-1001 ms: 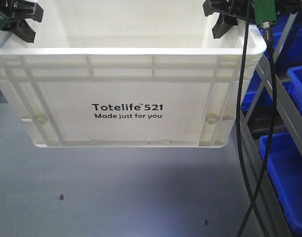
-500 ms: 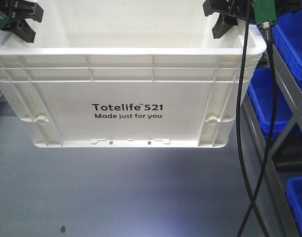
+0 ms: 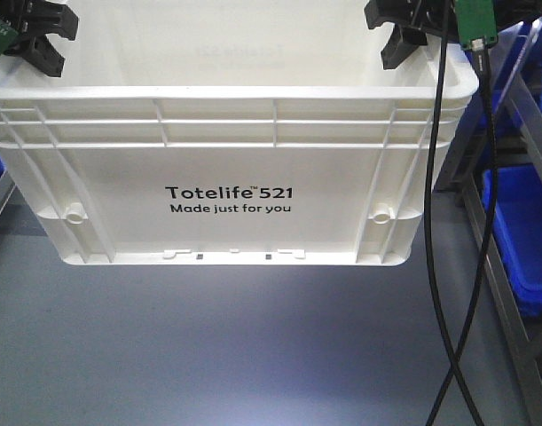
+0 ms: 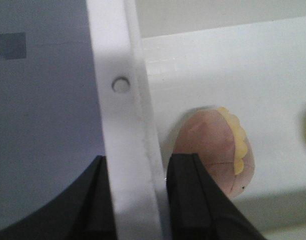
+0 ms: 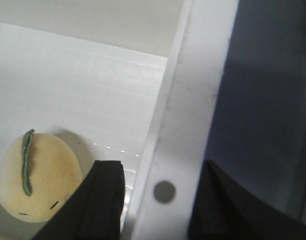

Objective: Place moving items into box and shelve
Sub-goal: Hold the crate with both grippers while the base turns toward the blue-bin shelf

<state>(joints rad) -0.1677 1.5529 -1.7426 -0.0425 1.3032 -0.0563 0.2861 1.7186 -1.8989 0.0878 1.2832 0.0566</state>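
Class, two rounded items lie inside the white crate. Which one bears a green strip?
The pale yellow item beside the right tool on the crate rim. The other item, by the left tool, is pinkish-brown with a yellow scalloped edge, no green.

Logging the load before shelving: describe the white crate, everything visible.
The white crate is ribbed, glossy plastic, open-topped, printed "Totelife 521, Made just for you" in black on its front. It hangs level, seemingly lifted off the grey floor. The left gripper clamps its left rim, the right gripper its right rim. A pinkish item and a yellow item lie inside.
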